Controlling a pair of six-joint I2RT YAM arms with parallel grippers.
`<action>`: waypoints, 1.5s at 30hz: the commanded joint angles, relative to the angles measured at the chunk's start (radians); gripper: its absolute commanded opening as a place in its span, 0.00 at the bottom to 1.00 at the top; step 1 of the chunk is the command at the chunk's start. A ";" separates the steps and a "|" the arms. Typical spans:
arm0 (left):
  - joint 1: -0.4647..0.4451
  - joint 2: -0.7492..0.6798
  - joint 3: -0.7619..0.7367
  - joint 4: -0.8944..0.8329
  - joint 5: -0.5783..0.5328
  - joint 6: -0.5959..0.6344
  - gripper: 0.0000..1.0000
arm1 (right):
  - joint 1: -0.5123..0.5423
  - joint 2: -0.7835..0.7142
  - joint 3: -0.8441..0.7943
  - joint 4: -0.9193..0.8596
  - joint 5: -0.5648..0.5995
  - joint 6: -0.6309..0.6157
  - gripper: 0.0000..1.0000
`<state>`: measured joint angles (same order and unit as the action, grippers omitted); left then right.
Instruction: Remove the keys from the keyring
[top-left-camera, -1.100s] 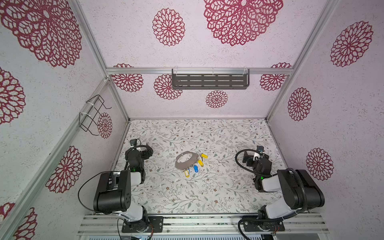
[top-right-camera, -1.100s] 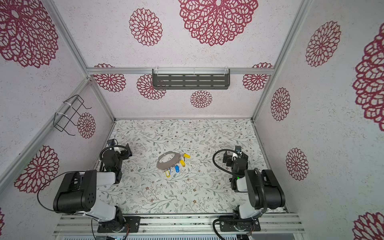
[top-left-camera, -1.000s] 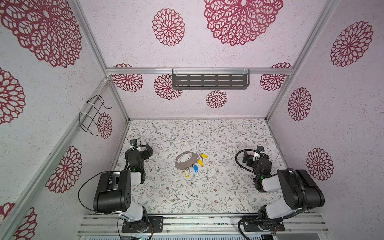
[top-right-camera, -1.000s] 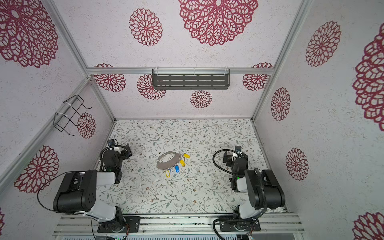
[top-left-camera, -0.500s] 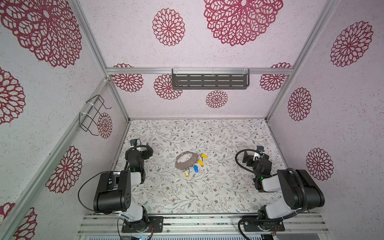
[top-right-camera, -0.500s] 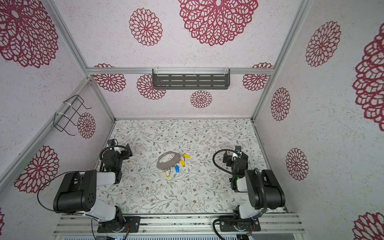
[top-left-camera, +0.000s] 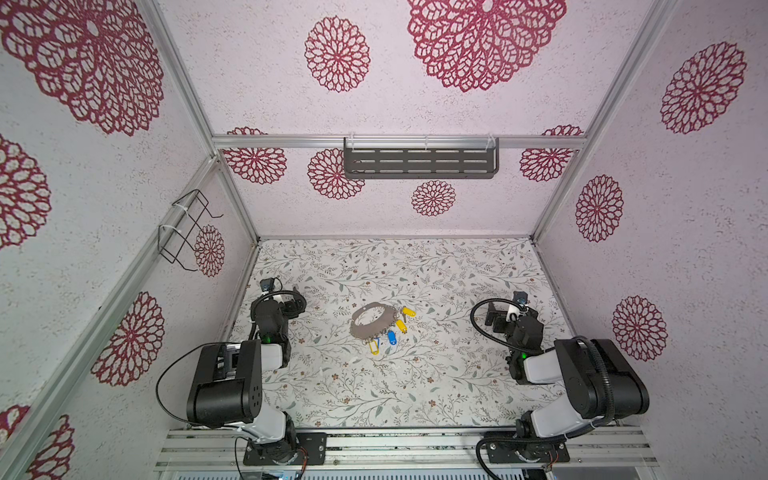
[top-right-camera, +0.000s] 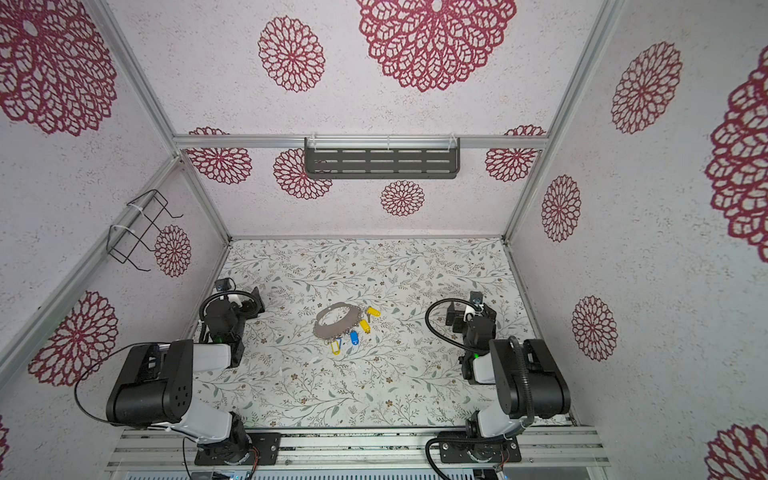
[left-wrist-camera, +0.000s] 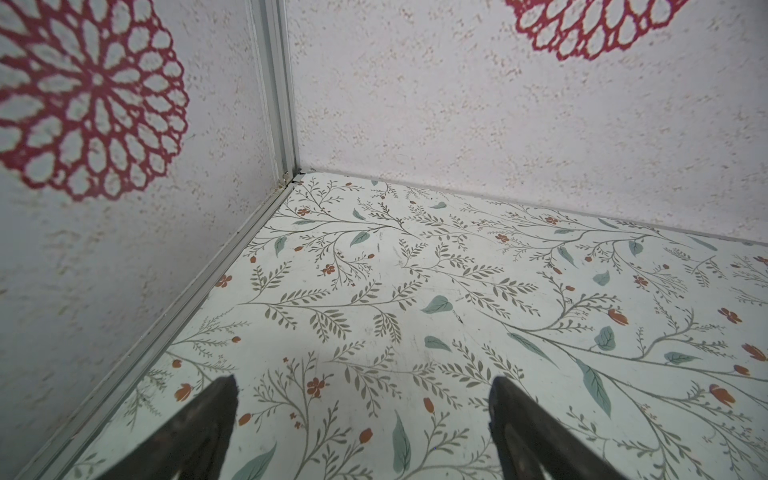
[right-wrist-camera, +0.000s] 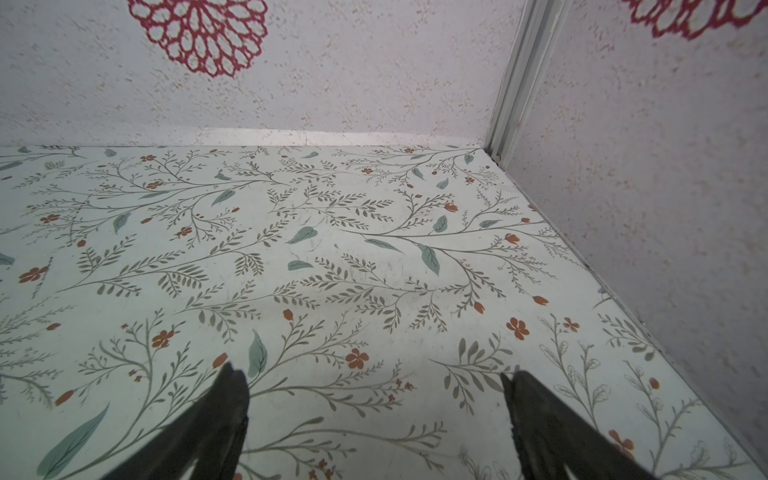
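Grey metal, the crescent keyring (top-left-camera: 371, 323) lies flat at the middle of the floral surface (top-left-camera: 415, 395). The keys (top-left-camera: 391, 337), yellow and blue tags, fan out along its right and near edge, and all seem to hang on by their small rings. No key lies apart from the band, so I judge the task to be at its start, with the approach not yet begun.

The left pincer (left-wrist-camera: 365, 386) and right pincer (right-wrist-camera: 370, 374) are both spread wide and empty. They sit well apart from the keyring, one at the left side and one at the right.

The next move likely calls for one arm to pin the band while the other reaches for a single tag.

Both top views show the keyring and keys. The wrist views show only bare surface, walls and a far corner beyond the fingertips.
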<state>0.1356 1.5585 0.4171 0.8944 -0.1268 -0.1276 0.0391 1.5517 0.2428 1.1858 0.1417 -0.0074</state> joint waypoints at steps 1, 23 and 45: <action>-0.003 0.000 0.003 -0.003 -0.005 0.003 0.97 | -0.004 -0.018 -0.004 0.043 0.001 -0.007 0.99; -0.002 0.000 0.005 -0.006 -0.004 0.004 0.97 | -0.019 -0.016 0.014 0.010 -0.038 0.006 0.99; -0.007 -0.003 -0.001 0.003 -0.007 0.009 0.97 | -0.006 -0.034 -0.017 0.052 -0.007 -0.004 0.99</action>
<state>0.1349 1.5585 0.4171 0.8928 -0.1295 -0.1272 0.0132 1.5513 0.2420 1.1584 0.0967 -0.0059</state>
